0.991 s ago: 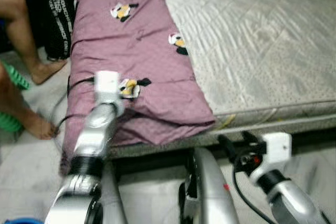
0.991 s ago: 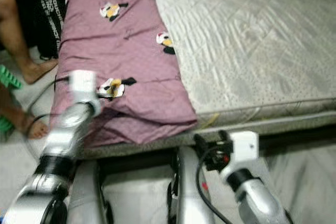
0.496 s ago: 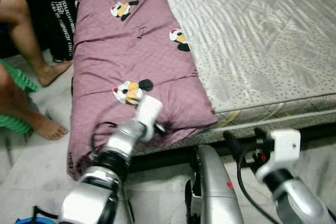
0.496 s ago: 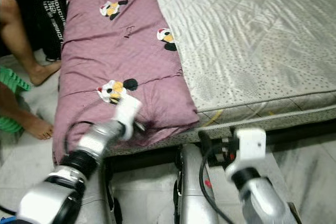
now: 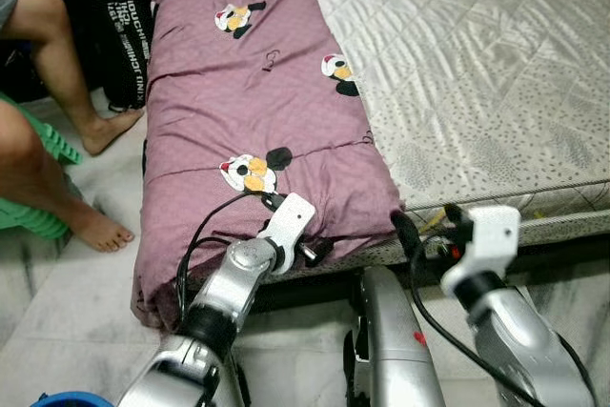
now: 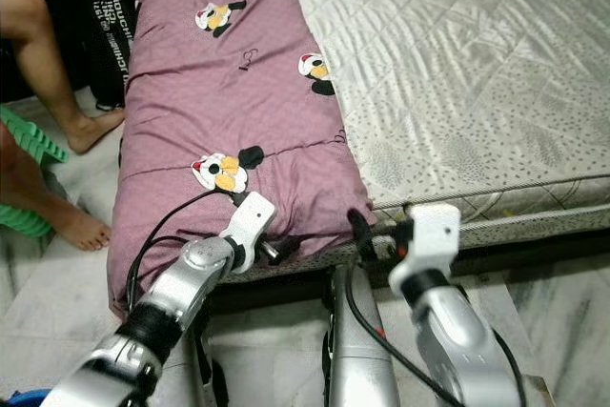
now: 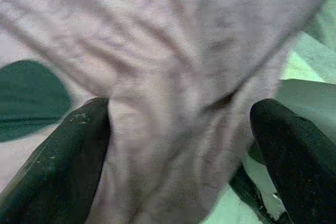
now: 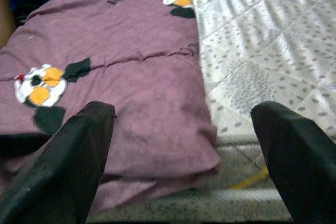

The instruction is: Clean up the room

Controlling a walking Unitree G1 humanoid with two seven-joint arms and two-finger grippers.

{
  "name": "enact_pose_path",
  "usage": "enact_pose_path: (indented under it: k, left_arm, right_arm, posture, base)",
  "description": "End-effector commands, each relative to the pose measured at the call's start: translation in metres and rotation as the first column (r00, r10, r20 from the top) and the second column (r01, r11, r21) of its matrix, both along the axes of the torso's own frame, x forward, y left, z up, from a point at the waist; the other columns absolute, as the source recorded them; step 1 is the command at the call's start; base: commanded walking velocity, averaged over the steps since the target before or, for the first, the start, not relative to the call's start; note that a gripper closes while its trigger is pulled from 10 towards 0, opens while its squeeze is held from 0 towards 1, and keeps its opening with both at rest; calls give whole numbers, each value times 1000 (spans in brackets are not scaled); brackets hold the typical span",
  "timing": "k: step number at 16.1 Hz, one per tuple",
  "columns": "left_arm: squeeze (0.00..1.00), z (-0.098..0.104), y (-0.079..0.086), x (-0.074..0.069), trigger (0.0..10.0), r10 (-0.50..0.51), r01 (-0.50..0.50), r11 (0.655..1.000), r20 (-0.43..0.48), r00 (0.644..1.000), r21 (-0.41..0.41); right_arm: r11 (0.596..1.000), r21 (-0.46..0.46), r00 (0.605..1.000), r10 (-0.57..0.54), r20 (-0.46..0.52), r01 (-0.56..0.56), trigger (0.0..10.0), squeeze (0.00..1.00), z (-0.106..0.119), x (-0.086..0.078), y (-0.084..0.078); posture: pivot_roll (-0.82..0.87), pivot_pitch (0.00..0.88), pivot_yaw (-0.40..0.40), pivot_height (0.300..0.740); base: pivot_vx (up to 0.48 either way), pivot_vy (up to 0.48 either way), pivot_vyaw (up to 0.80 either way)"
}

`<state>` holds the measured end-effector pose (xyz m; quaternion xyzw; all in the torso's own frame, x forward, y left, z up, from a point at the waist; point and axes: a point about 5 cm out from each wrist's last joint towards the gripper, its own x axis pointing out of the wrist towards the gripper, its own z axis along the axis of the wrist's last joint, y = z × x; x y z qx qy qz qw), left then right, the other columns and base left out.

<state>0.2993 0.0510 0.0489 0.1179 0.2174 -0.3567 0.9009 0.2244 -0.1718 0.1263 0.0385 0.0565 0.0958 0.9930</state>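
Note:
A purple blanket (image 5: 257,111) with cartoon prints lies folded along the left side of a grey quilted mattress (image 5: 477,64). Its near end hangs over the bed's edge. My left gripper (image 5: 310,253) is pushed against that near edge. In the left wrist view its fingers (image 7: 68,161) stand wide apart, open, with bunched blanket cloth (image 7: 173,77) between them. My right gripper (image 5: 426,224) is open just below the blanket's near right corner. The right wrist view looks over that corner (image 8: 157,145) and the mattress (image 8: 273,51).
A person's bare legs and feet (image 5: 67,92) are on the tiled floor to the left of the bed, beside something green (image 5: 38,207). A black bag (image 5: 124,35) leans at the bed's far left. A blue object (image 5: 57,399) shows at the bottom left.
My left arm has come down from on top of the blanket to its near hanging edge. My right gripper has moved left toward the blanket's corner. The camera has shifted slightly.

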Motion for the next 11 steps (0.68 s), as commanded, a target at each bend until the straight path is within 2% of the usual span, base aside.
enact_pose_path:
  k: [1,3,4,5,8,9,10,11]
  left_arm:
    - [0,0,-3,-7,10000,-51,51,998,0,999,21]
    - [0,16,4,0,10000,16,-23,999,156,988,48]
    - [0,27,9,3,10000,98,-100,995,231,968,-2]
    - [0,42,21,1,10000,220,-198,975,306,926,-101]
    - [0,51,47,-13,10000,372,-321,926,330,868,-200]
    - [0,50,66,-22,10000,484,-423,872,316,816,-245]
    - [0,53,89,-32,10000,599,-523,799,312,738,-297]
    - [0,61,107,-38,10000,673,-580,738,328,663,-344]
  right_arm:
    - [1000,-4,1000,0,9,0,10000,0,-1,4,3]
    - [1000,-7,1000,-5,29,5,10000,0,0,12,3]
    - [1000,-13,999,-14,42,15,10000,0,1,16,3]
    - [999,-25,997,-37,68,39,10000,0,2,23,2]
    - [993,-52,990,-96,103,102,10000,0,2,35,-2]
    - [988,-74,985,-129,116,138,10000,0,2,41,-4]
    - [985,-71,982,-150,119,159,10000,0,0,48,-3]
    - [983,-74,981,-159,115,168,10000,0,-2,53,-2]
  posture:
    - [-40,99,22,524]
    - [-26,79,17,524]
    - [-18,69,12,524]
    - [-8,55,7,524]
    - [15,33,-2,524]
    - [32,24,-8,524]
    - [48,15,-16,524]
    - [56,12,-23,524]
  base:
    - [0,0,0]
    - [0,0,0]
    - [0,0,0]
    - [0,0,0]
    - [0,0,0]
    - [0,0,0]
    - [0,0,0]
    - [0,0,0]
